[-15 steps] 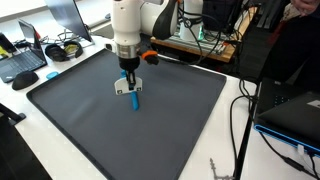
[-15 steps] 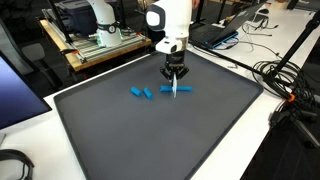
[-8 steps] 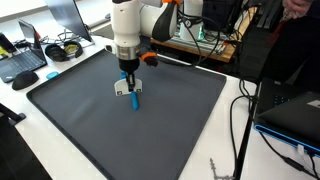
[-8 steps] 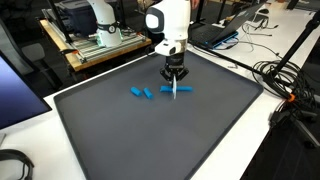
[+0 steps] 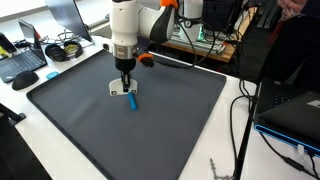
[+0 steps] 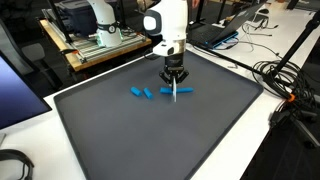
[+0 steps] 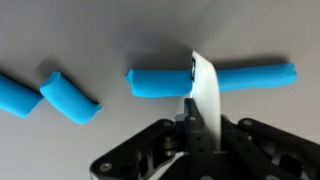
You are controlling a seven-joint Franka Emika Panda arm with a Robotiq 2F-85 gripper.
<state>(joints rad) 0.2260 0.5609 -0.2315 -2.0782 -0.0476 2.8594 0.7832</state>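
My gripper [image 7: 197, 125] is shut on a thin white blade [image 7: 205, 88] that stands on edge across a long blue roll [image 7: 160, 82] lying on the dark mat [image 7: 90, 40]. The blade crosses the roll just left of its middle. Two short blue pieces [image 7: 68, 98] [image 7: 15, 95] lie apart to the left. In both exterior views the gripper [image 5: 125, 78] [image 6: 174, 78] points straight down over the roll [image 5: 133, 101] [image 6: 185, 90], with the white blade [image 5: 119, 89] [image 6: 174, 93] at its tips. The short pieces [image 6: 140, 94] lie beside it.
The black mat [image 5: 150, 140] covers most of the white table [image 5: 20, 150]. Laptops [image 5: 22, 62], headphones and cables lie around its edges. A wooden bench with equipment [image 6: 100, 45] stands behind. More cables [image 6: 285, 85] trail off the mat's side.
The gripper with the white blade has shifted slightly across the roll. The blue pieces lie as before.
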